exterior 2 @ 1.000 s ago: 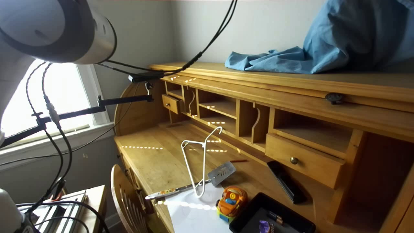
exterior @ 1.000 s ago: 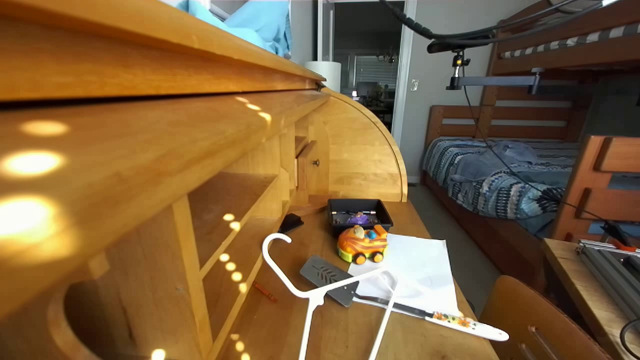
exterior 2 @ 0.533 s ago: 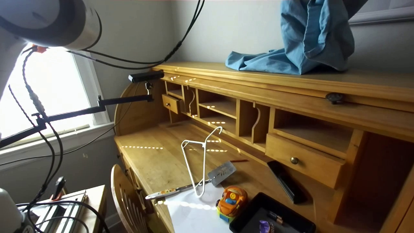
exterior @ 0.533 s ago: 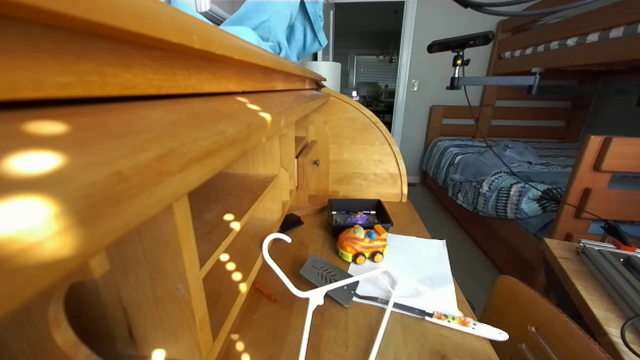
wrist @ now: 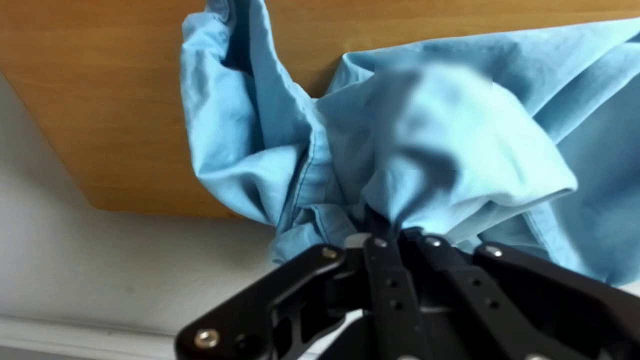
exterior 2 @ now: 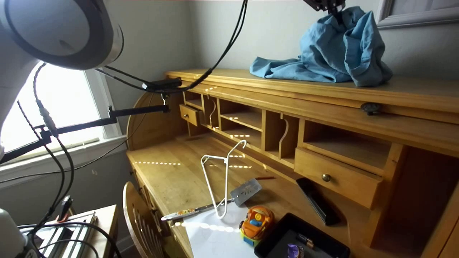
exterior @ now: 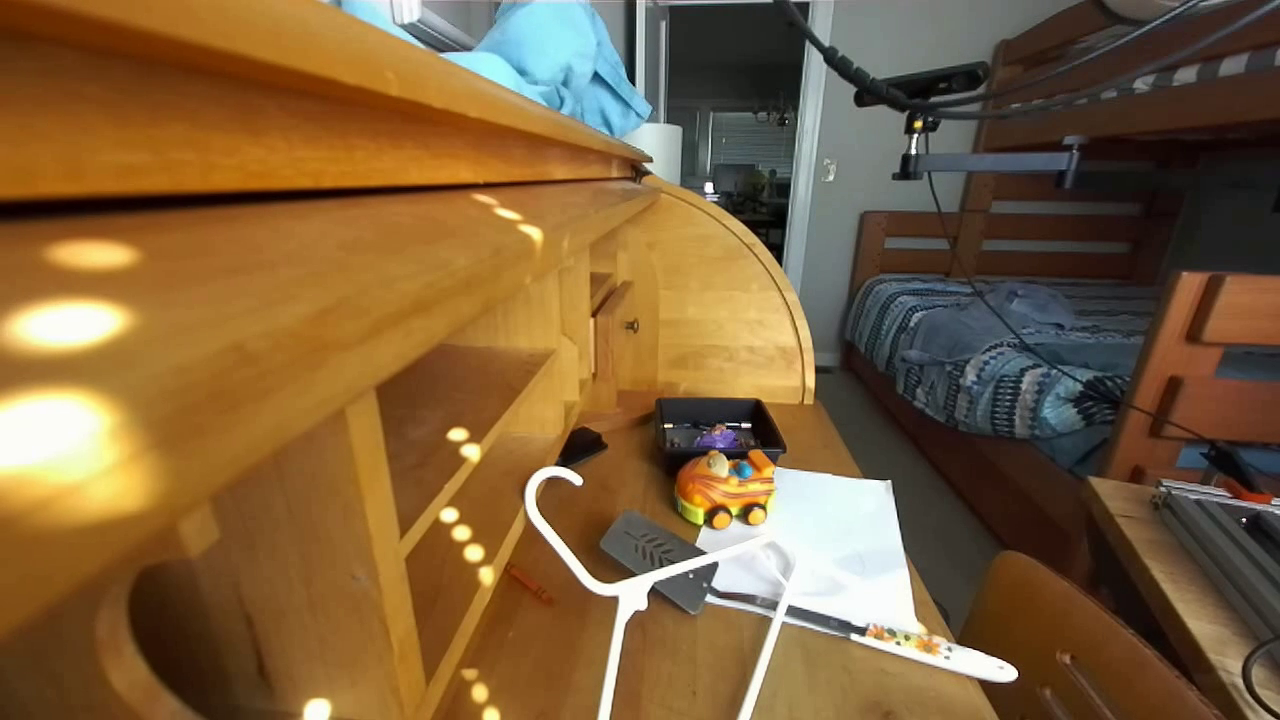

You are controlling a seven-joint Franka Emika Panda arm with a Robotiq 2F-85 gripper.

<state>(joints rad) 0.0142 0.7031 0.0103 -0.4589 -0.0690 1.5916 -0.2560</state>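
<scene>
Nearest to us in the wrist view is the black metal pincer (wrist: 387, 225), its fingers clamped narrowly on a rumpled light-blue fabric cloth (wrist: 460, 145). In an exterior view we see the cloth peaked up to the fingertips and spread beneath them, one flatter end trailing along the honey-brown wooden top (exterior 2: 419, 86) of the counter (exterior 2: 163, 154). Well below, we find a black rectangular tray (exterior 2: 290, 227), an orange toy car (exterior 2: 257, 223) just beside it, and farther off a white triangular plastic hanger (exterior 2: 226, 179).
</scene>
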